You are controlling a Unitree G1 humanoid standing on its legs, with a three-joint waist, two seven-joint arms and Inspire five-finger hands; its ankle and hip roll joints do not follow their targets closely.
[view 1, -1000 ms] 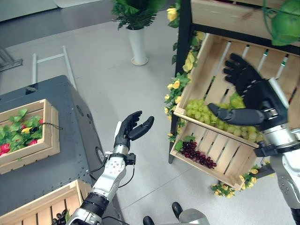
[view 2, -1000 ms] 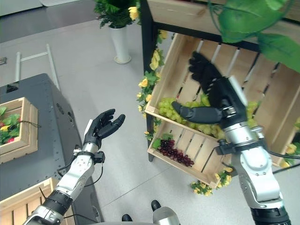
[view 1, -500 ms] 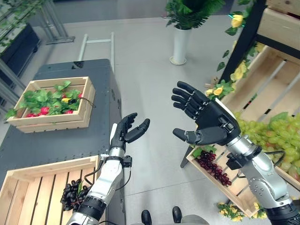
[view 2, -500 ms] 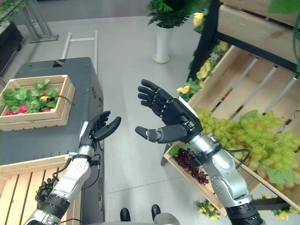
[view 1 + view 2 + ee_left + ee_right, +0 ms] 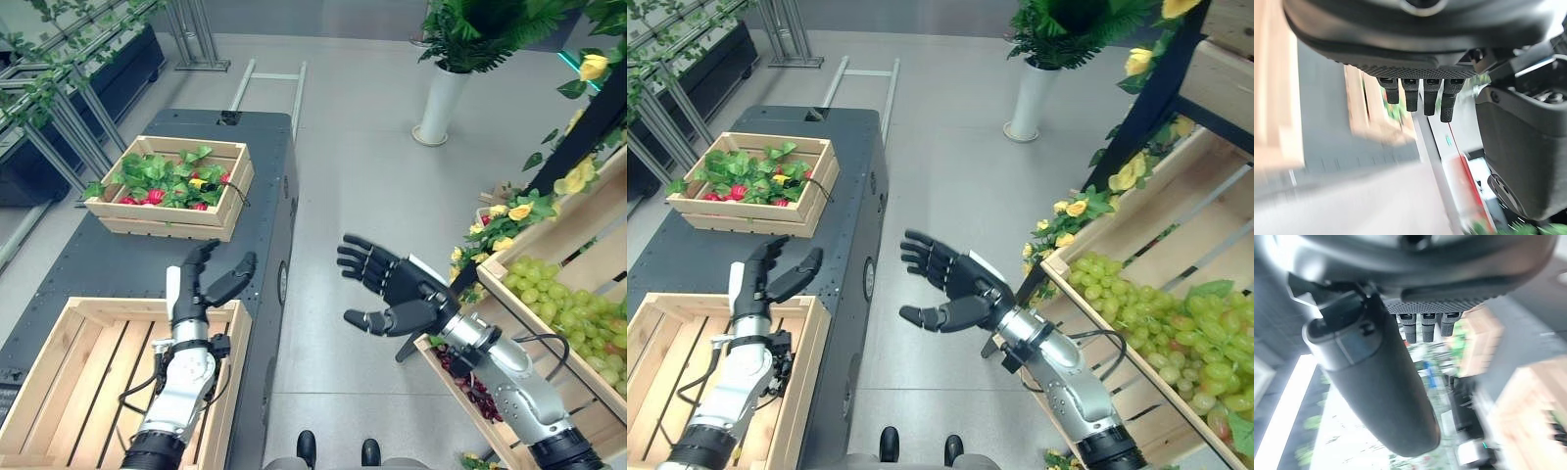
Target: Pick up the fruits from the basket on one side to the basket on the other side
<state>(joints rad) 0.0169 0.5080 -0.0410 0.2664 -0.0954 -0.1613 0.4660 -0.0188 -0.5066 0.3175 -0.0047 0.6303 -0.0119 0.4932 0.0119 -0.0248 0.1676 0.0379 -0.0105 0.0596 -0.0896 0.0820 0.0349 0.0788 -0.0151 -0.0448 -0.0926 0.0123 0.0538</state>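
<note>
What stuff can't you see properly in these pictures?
- Dark grapes: mostly hidden behind the right arm in the left eye view.
- Green grapes: the crate runs off the right eye view's edge.
- Near crate: the left arm covers part of its floor.
- Wrist views: blurred past the left hand and right hand.

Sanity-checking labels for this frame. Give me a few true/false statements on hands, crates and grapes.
1. The right hand holds a bunch of green grapes. False: it is open and holds nothing, out over the floor.
2. The left hand is open above the near wooden crate. True.
3. The green grapes lie in the shelf crate on the robot's right. True.
4. The far crate on the dark cart holds purple grapes. False: it holds green leaves with red and yellow pieces.
</note>
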